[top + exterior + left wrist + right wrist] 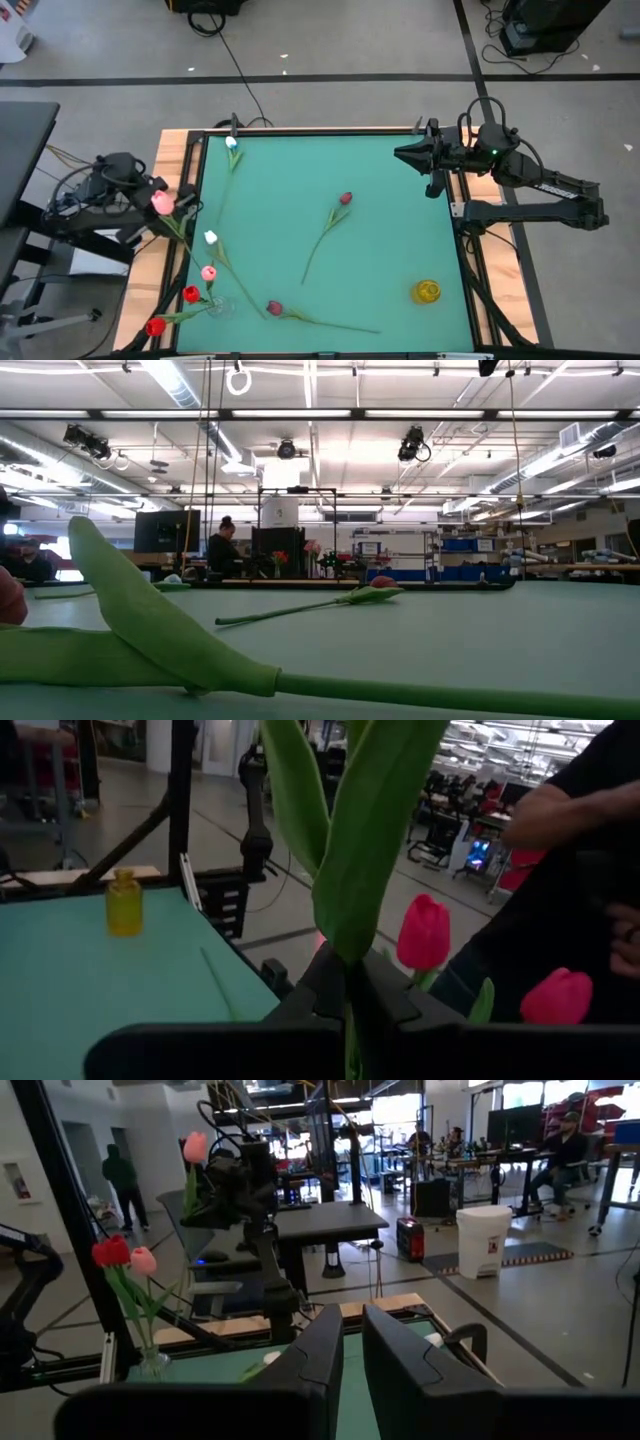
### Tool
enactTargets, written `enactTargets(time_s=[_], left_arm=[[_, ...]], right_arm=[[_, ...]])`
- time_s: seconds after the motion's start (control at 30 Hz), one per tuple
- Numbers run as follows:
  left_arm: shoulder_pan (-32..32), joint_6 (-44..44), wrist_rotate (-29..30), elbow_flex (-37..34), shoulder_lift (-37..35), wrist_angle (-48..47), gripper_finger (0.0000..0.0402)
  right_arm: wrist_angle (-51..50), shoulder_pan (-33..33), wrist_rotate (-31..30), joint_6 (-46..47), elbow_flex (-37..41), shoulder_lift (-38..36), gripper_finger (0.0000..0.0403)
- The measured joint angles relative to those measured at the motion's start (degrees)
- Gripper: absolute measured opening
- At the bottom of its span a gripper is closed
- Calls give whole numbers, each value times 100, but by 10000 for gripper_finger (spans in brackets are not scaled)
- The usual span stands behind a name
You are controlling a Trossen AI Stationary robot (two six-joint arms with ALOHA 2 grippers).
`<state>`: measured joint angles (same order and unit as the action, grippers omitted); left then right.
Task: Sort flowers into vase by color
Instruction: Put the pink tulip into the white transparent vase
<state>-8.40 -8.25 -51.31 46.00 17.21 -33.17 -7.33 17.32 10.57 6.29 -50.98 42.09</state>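
1. Left gripper [152,197] is up over the table's left edge, fingers clamped tight on the green stem [352,870] of a pink tulip [162,204].
2. Right gripper [405,155] waits at the far right corner, holding nothing; fingers [315,1355] stand a narrow gap apart.
3. Green table [380,240]: a maroon-red tulip [345,199] lies mid-table, another maroon one [274,308] near the front edge.
4. A white tulip [232,143] lies at the far left corner, a second white one [210,238] by the left edge.
5. The clear vase [219,306], front left, holds red [191,294] and pink [208,273] heads; another red head [155,326] leans out to the left.
6. The yellow vase [427,291] stands front right.
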Motion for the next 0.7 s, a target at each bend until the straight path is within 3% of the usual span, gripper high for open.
enactTargets(time_s=[0.33, 0.7], left_arm=[[73, -559, 221, -508, 529, 1539, 6], [1325, -674, 880, -1100, 652, 1961, 6]], right_arm=[[0, 0, 0, -1, 0, 0, 52], [0, 0, 0, 0, 0, 0, 52]])
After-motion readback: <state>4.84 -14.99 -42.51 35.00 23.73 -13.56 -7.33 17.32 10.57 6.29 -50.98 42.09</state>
